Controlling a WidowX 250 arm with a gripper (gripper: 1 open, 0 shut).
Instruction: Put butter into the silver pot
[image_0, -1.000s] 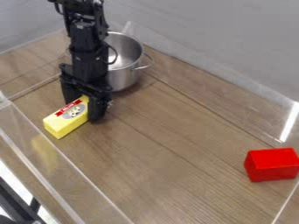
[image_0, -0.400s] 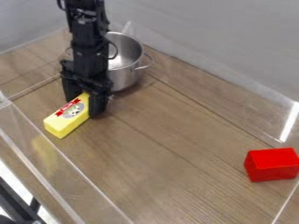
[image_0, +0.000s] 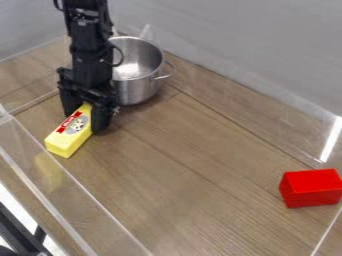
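One butter (image_0: 70, 133), one silver pot (image_0: 134, 70), one red block (image_0: 311, 186), one arm with a black pincer (image_0: 83, 113). Butter lies flat on the wooden surface (image_0: 201, 160), just in front-left of the pot, outside it. Pincer is down over the butter's far end, fingers either side; contact hard to make out, so grip cannot be told. Arm hides part of pot's left side; pot interior partly visible, contents unclear. Red block sits well apart from the pot, far right.

wooden table (image_0: 201, 150) | on it: butter (image_0: 70, 134), silver pot (image_0: 138, 70), red block (image_0: 311, 187)
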